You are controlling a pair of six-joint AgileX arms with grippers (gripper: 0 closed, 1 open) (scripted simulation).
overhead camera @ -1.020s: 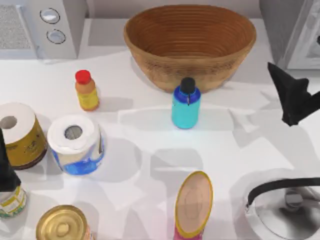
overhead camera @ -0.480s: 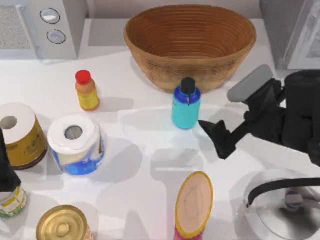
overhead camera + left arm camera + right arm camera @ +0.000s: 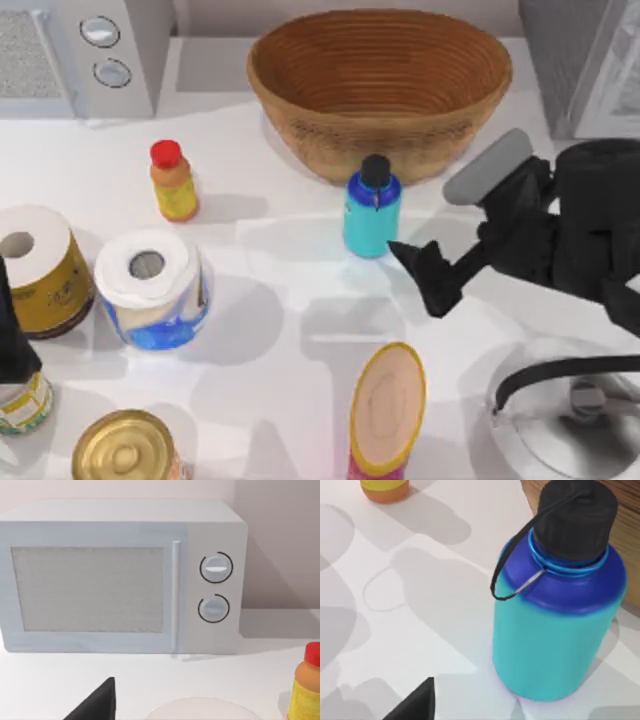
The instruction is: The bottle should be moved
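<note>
Bottle (image 3: pixel 371 215): upright on the table (image 3: pixel 300 300), just in front of the wicker basket (image 3: pixel 380 85), black cap on, tether loop hanging at its shoulder.
Right end effector (image 3: pixel 425 275): low over the table, just beside the bottle on its right, not touching it; opening cannot be told; nothing in its grasp.
Left end effector (image 3: pixel 12 335): parked at the table's left edge, by the paper rolls; opening cannot be told.
Orange bottle (image 3: pixel 173 181): standing well left of the bottle.

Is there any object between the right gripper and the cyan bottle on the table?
Nothing visible is. The right gripper sits just right of the cyan bottle, with bare table between them. The wicker basket stands behind the bottle, off that path.
</note>
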